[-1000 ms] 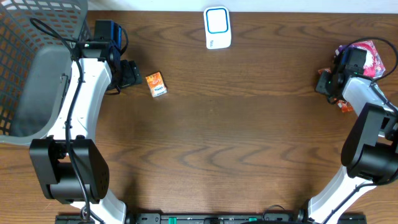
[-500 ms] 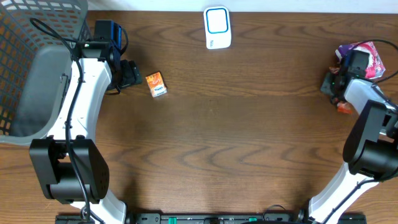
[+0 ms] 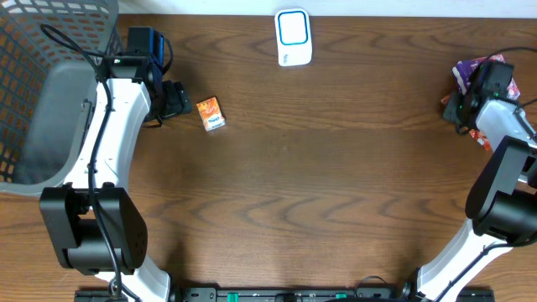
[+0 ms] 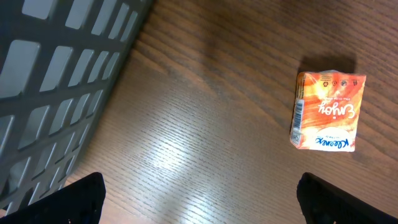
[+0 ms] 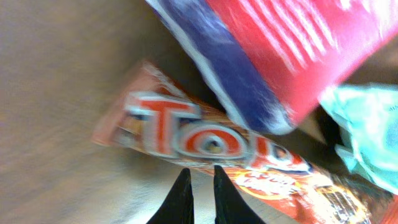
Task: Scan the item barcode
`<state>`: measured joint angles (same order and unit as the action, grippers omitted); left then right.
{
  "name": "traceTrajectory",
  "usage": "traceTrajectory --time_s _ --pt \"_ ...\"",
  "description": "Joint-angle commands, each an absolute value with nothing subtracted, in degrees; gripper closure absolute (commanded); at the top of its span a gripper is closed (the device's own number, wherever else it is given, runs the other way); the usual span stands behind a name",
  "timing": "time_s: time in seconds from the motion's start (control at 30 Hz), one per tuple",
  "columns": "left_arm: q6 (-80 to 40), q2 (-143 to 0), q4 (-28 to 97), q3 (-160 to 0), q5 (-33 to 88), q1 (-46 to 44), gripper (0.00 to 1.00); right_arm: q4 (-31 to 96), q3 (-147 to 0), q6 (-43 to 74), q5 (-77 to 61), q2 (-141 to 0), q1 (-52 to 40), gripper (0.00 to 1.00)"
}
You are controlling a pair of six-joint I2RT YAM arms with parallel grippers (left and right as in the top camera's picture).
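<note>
Wooden table [image 3: 336, 184]: right hand [image 5: 200, 177] pinched at orange wrapper [image 5: 186, 134].

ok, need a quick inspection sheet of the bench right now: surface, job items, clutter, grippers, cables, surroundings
Surface: brown wood table, no spills seen.
Job's things: orange tissue pack lying flat, barcode showing along one edge; white scanner at the far edge.
Clutter: snack packets heaped at far right, a Top wrapper among them.
Grippers: left gripper open, near the tissue pack, not touching; right gripper shut, over the Top wrapper, no hold visible.
Cables: black cable along the left arm.
Surroundings: grey basket at far left.
</note>
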<state>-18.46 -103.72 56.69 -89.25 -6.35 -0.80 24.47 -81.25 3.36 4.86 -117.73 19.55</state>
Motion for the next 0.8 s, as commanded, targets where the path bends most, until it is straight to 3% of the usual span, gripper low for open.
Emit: traceTrajectory --time_s 0.0,0.1,0.17,0.23,0.27,0.4,0.77 --pt "-19.38 -104.09 56.97 -89.19 -6.68 -0.56 0.02 27.57 -86.48 2.55 -2.26 -117.43 16.75 0.88" --pt "-19.4 -104.09 56.95 -89.19 -6.66 -0.56 0.02 30.46 -89.25 2.72 -6.22 -117.4 14.06 0.71" --pt "-19.38 -104.09 56.97 -89.19 -6.66 -0.56 0.02 31.77 -90.32 2.9 -10.15 -117.36 11.79 0.46" --pt "-19.38 -104.09 56.97 -89.19 -6.66 -0.56 0.02 32.25 -90.7 4.19 -15.77 -117.36 9.21 0.3" --pt "-19.4 -104.09 56.97 -89.19 -6.66 -0.56 0.02 32.03 -90.7 5.85 -20.56 -117.36 7.22 0.01" --pt "-19.38 -104.09 56.97 -89.19 -6.68 -0.56 0.02 29.63 -90.67 12.93 -29.1 -117.36 1.37 0.01" --pt "-19.38 -104.09 56.97 -89.19 -6.68 -0.56 0.02 18.85 -89.12 17.37 -23.97 -117.45 -15.03 0.01"
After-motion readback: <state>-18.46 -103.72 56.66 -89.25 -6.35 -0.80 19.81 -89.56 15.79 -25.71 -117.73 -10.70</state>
